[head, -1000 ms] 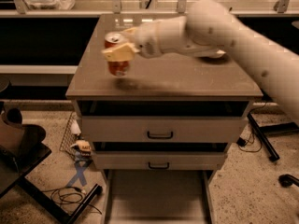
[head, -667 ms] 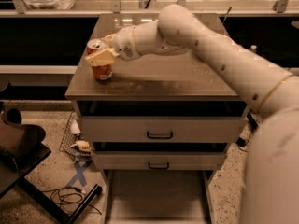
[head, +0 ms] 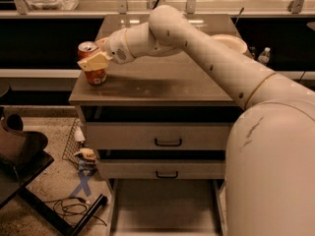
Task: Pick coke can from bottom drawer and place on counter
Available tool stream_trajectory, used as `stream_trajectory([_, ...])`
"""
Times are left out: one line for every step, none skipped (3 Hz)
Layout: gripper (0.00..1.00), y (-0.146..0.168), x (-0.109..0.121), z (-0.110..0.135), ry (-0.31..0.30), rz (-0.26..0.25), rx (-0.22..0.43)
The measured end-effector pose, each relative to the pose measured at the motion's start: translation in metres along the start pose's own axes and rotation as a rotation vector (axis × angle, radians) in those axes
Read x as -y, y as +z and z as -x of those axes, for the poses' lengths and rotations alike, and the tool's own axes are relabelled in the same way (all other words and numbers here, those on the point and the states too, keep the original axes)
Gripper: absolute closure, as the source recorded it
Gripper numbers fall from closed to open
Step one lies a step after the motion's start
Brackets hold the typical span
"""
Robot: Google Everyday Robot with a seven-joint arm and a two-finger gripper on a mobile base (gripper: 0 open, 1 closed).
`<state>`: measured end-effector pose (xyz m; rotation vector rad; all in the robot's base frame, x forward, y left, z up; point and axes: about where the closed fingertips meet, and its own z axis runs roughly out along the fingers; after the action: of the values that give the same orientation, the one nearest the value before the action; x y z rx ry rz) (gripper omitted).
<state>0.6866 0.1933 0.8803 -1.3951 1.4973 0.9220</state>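
The coke can (head: 95,74) is red with a silver top and stands upright at the front left corner of the counter (head: 162,82). My gripper (head: 93,61) is opening on the coke can, its pale fingers (head: 97,61) wrapped around the can's upper half. The can's base looks to be at or just above the counter top. The bottom drawer (head: 165,208) is pulled out below the two handled drawers, and its grey floor shows nothing on it. My arm reaches in from the right across the counter.
A white bowl (head: 231,42) sits at the counter's back right, partly hidden by my arm. A small bottle (head: 264,56) stands right of the cabinet. A black stand (head: 29,181), cables and a blue X floor mark (head: 83,181) lie at the left.
My gripper has carried the coke can leftward and a little toward the front, from the counter's left middle to its front left corner. The arm now fills more of the view.
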Motion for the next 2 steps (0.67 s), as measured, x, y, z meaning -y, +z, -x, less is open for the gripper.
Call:
stream_trajectory([0.44, 0.0012, -0.0006, 0.0001, 0.0, 0.002, 0.0])
stream_trajectory([0.21, 0.0036, -0.0019, 0.0002, 0.0, 0.006, 0.0])
